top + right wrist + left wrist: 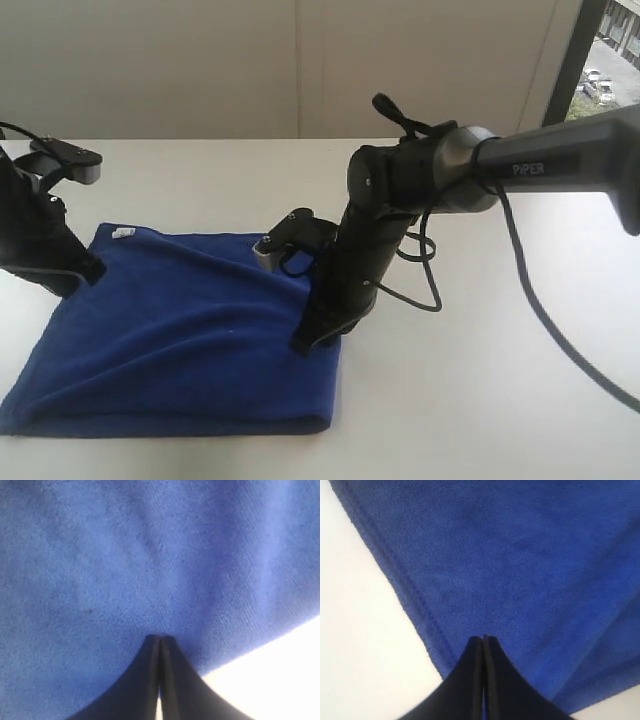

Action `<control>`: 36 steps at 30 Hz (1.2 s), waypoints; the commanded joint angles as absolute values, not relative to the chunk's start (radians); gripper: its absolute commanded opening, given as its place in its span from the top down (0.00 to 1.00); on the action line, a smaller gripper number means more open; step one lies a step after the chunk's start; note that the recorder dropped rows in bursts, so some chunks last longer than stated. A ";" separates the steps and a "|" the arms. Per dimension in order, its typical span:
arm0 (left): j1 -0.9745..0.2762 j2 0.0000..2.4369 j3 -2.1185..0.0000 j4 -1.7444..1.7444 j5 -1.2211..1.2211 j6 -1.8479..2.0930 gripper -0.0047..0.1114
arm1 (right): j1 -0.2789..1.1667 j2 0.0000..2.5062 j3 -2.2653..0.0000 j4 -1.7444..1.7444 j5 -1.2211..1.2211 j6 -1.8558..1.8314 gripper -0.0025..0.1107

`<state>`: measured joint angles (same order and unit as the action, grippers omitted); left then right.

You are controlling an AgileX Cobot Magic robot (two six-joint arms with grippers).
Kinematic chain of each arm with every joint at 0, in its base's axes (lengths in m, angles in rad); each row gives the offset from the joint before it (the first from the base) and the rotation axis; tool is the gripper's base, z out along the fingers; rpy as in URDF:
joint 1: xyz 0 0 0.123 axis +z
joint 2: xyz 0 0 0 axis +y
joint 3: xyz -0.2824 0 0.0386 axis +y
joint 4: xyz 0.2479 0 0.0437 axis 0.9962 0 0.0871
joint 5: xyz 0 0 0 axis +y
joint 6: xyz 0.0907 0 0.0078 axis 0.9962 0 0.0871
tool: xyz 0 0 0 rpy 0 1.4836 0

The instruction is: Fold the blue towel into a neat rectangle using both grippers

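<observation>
Writing: "PiPER" [528,169] in pale letters on the grey forearm of the right arm [585,155]; no other text is readable.
Towel: one deep royal-blue plush microfibre towel [180,340], lying mostly flat on the white table [480,400], its near edge a thick fold.
Tag: one small white tag [124,233] at the towel's far left corner; any print on it is too small to read.
Arms: two, both black.
Left gripper [483,640]: jaws nearly closed, tips on the cloth just inside the stitched left edge; a pinch cannot be confirmed.
Right gripper [160,637]: jaws closed on the towel near its right edge, creases running toward the tips.
</observation>
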<state>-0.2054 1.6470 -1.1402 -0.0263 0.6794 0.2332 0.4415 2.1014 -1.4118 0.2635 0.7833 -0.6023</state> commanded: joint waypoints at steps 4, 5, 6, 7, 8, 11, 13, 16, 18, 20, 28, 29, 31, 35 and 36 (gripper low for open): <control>-0.201 1.496 -1.041 -0.137 0.662 0.267 0.96 | 0.438 2.106 -1.345 0.138 0.785 -0.518 0.98; -0.201 1.484 -1.033 -0.145 0.664 0.270 0.96 | 0.436 2.106 -1.336 0.115 0.788 -0.504 0.98; -0.201 1.476 -1.024 -0.150 0.666 0.273 0.96 | 0.436 2.106 -1.329 0.084 0.796 -0.479 0.98; -0.201 1.466 -1.015 -0.150 0.670 0.273 0.96 | 0.434 2.106 -1.322 0.050 0.805 -0.455 0.98; -0.201 1.461 -1.007 -0.152 0.675 0.273 0.96 | 0.430 2.106 -1.316 0.028 0.815 -0.434 0.98; -0.201 1.451 -0.980 -0.182 0.682 0.299 0.96 | 0.427 2.102 -1.284 -0.039 0.827 -0.394 0.98; -0.201 1.449 -0.969 -0.240 0.682 0.350 0.96 | 0.427 2.091 -1.263 -0.073 0.827 -0.363 0.98; -0.201 1.449 -0.952 -0.324 0.682 0.420 0.96 | 0.427 2.070 -1.246 -0.117 0.836 -0.311 0.98; -0.201 1.447 -0.940 -0.360 0.674 0.450 0.96 | 0.427 2.057 -1.231 -0.161 0.844 -0.268 0.98; -0.201 1.447 -0.930 -0.368 0.670 0.453 0.96 | 0.427 2.046 -1.212 -0.217 0.851 -0.238 0.98; -0.201 1.447 -0.915 -0.401 0.659 0.475 0.96 | 0.374 2.030 -1.161 -0.266 0.899 -0.150 0.98; -0.201 1.447 -0.915 -0.417 0.659 0.489 0.96 | 0.369 2.028 -1.153 -0.266 0.908 -0.143 0.98; -0.201 1.447 -0.915 -0.445 0.657 0.517 0.96 | 0.359 2.023 -1.141 -0.266 0.916 -0.123 0.98; -0.201 1.447 -0.915 -0.510 0.657 0.575 0.96 | 0.335 2.014 -1.105 -0.268 0.936 -0.084 0.98; -0.203 1.447 -0.915 -0.522 0.659 0.584 0.96 | 0.329 2.014 -1.098 -0.271 0.943 -0.075 0.98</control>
<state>-0.2054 1.4591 -0.9198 -0.4687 0.6436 0.5479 0.3603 1.9771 -1.1545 -0.2531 0.8295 -0.1034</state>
